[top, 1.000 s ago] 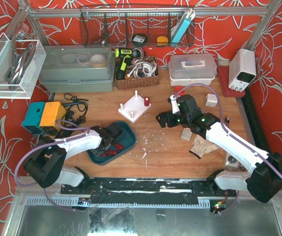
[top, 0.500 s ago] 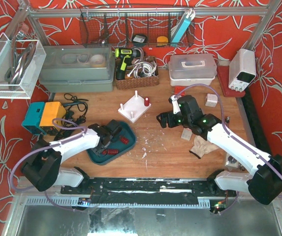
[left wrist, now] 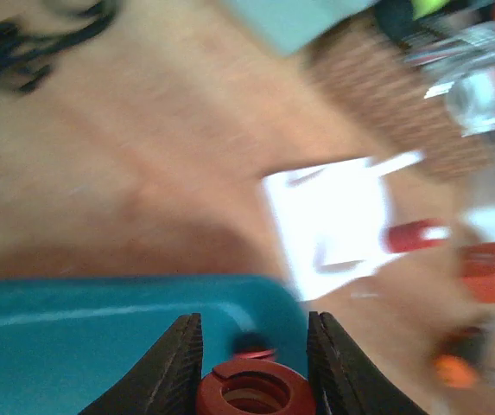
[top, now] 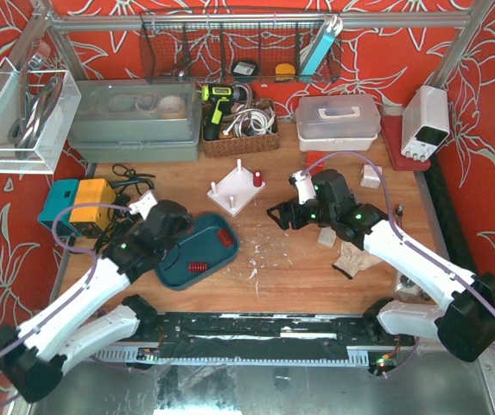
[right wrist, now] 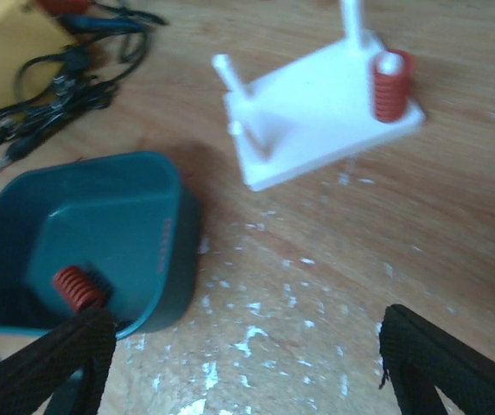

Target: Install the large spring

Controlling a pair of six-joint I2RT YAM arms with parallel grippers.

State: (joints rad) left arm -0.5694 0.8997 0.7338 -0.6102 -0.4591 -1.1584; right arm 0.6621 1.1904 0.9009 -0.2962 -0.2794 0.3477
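Observation:
In the left wrist view my left gripper (left wrist: 254, 363) is shut on a large red spring (left wrist: 251, 391), held end-on between both fingers above the teal tray (left wrist: 74, 346). In the top view the left gripper (top: 180, 232) hangs over the tray's (top: 217, 252) left part; two red springs (top: 198, 267) lie in the tray. The white peg base (top: 236, 190) stands at mid-table with a red spring (top: 255, 181) on one peg; it also shows in the right wrist view (right wrist: 320, 112). My right gripper (top: 286, 212) is open and empty, to the right of the base.
A tan block (top: 327, 235) and a glove (top: 351, 255) lie by the right arm. A yellow and teal device (top: 79, 206) with black cables (top: 130, 186) sits to the left. A wicker basket (top: 240, 130), a grey box (top: 135, 121) and a clear box (top: 338, 117) line the back.
My left arm has risen out of the tray and swung its wrist up with a red spring between the fingers. My right gripper has shifted slightly left.

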